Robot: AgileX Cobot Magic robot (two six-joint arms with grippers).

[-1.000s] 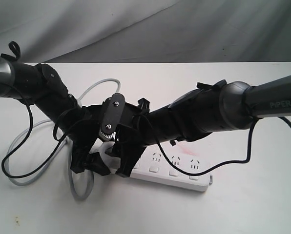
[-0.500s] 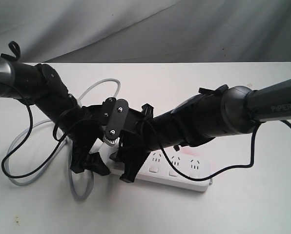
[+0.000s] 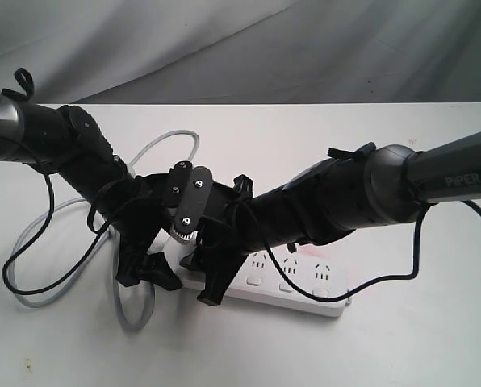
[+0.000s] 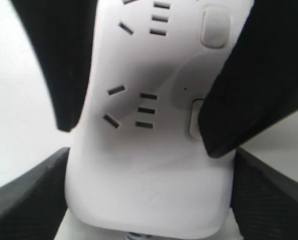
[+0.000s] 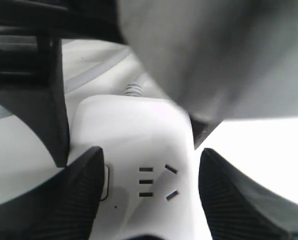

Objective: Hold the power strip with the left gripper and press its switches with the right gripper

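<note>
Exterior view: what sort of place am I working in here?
Probably a robot lab or test bench: a plain white table against a draped grey backdrop, a black arm marked PiPER, and a power strip with its grey cord.

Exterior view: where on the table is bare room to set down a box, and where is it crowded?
Free: the table right of the power strip, and the far band by its back edge. Crowded: left, with grey cord loops, and the middle, where the left end effector and right end effector meet.
</note>
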